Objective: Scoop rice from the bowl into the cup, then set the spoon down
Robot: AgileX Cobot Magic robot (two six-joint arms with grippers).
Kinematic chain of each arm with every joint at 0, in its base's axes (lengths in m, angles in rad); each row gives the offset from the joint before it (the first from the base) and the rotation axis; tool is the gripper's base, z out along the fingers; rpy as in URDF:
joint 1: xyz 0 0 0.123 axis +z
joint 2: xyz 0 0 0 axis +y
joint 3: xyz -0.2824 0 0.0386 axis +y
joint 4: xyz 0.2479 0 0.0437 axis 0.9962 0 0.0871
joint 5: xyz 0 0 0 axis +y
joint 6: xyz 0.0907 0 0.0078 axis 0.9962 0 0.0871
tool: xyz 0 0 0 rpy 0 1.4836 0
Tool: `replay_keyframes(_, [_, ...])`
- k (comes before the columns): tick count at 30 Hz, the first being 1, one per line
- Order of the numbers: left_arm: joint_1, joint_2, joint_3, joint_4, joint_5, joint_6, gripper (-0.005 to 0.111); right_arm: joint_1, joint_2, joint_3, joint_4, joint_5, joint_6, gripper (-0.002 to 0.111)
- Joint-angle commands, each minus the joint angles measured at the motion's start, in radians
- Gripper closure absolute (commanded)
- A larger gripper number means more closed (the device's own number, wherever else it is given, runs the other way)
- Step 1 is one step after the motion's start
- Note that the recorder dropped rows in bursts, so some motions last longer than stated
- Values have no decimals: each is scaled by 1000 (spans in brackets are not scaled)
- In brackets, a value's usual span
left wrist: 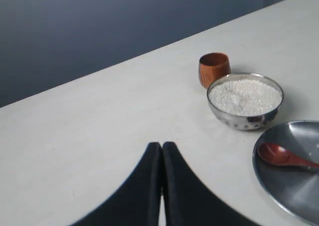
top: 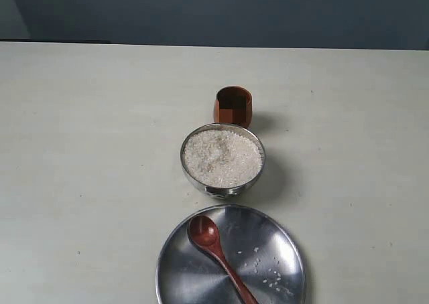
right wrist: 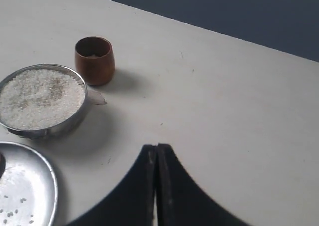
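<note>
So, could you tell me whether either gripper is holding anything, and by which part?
Nothing is held: left gripper and right gripper are shut, empty; the spoon lies on the plate.

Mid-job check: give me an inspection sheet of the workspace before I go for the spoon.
Surface: pale table, a few faint marks.
Job's things: bowl heaped with rice; cup upright close behind it, contents unclear; spoon lying on the plate, scoop end toward the bowl.
Clutter: stray grains on the plate.
Grippers: left gripper shut, empty; right gripper shut, empty; both apart from the things.
Cables: nothing seen.
Surroundings: dark blue-grey wall behind the table.
</note>
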Motion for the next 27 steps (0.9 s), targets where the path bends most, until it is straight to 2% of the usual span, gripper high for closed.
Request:
replay_keyframes(1, [-2, -7, 14, 30, 23, -10, 106, 3, -7, 3, -57, 16, -26, 108])
replay_keyframes(5, [-2, -7, 22, 58, -19, -10, 106, 3, -7, 3, -105, 17, -26, 108])
replay_keyframes(17, [-2, -7, 149, 77, -309, -7, 106, 3, -7, 3, -132, 17, -26, 108])
replay_keyframes(27, [-2, -7, 171, 79, -341, -7, 106, 3, -7, 3, -130, 0, -24, 108])
